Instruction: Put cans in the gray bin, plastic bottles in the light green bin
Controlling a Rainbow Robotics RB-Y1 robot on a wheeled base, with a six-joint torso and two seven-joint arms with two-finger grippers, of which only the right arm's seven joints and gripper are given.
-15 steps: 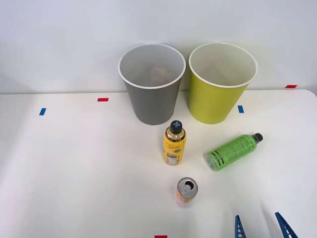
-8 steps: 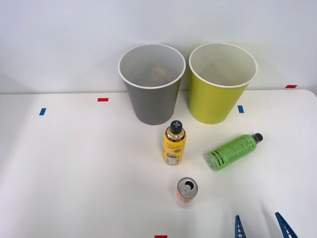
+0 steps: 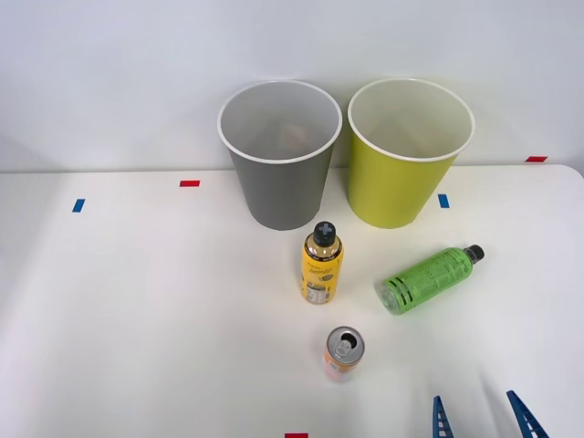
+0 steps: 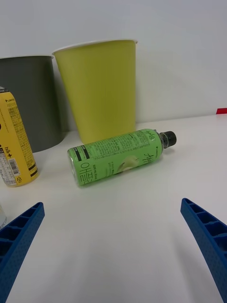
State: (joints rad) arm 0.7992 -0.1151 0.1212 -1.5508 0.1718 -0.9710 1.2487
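I find my right gripper (image 3: 484,418) empty, jaws spread wide. Directly ahead of them lies the green bottle (image 4: 120,156) on its side, cap pointing away to one side. The yellow bottle (image 3: 321,265) and orange can (image 3: 344,352) stand off beside the jaws. Beyond wait the gray bin (image 3: 280,157) and green bin (image 3: 408,153). I judge three items unsorted.

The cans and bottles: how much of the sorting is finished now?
Little looks done. The pale orange can, yellow bottle and green bottle sit on the table. The open right gripper holds nothing. The gray bin may hold something; I cannot tell. The light green bin looks empty.
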